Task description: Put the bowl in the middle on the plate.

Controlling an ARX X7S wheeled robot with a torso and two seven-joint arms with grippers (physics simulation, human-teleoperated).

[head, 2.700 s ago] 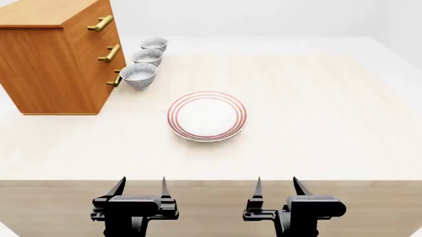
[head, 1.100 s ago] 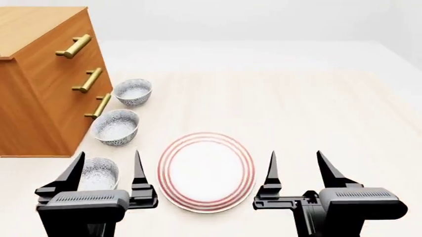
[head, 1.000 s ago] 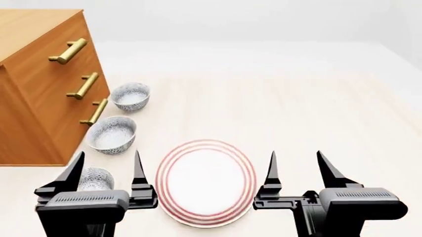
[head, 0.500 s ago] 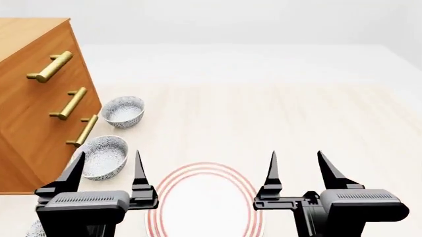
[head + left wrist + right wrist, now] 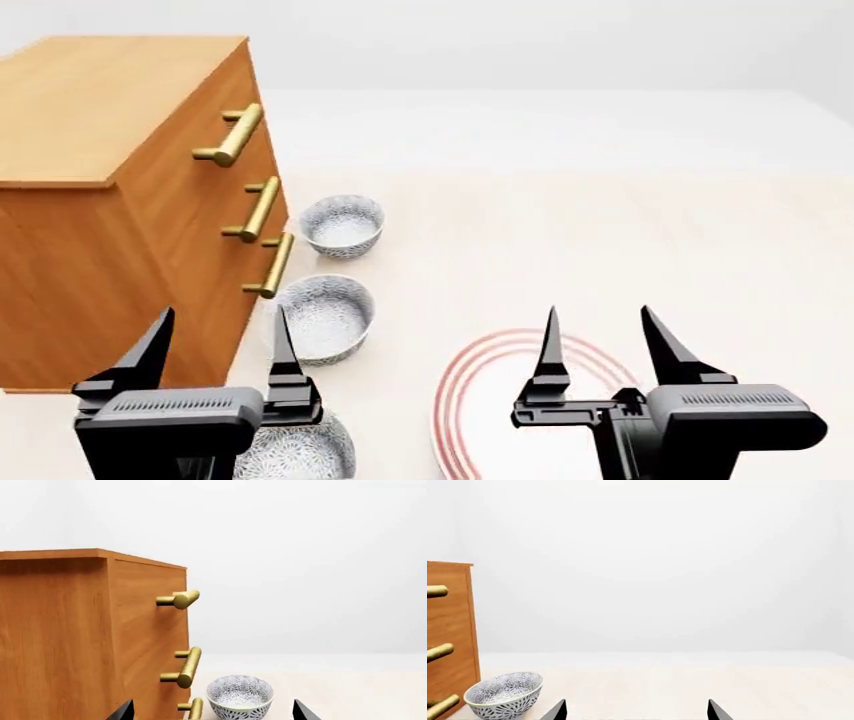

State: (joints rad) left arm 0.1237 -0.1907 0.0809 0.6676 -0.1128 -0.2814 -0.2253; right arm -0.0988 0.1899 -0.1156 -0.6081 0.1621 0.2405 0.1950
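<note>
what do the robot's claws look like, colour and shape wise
Both the left claw and right claw are matte black. Each has two thin fingers tapering to sharp points, rising from a blocky rectangular body with a ribbed, grille-like strip along its top edge. No cables, markings or other colours show.

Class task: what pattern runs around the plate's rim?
Concentric red rings on white, round the plate; seen best in the head view.
</note>
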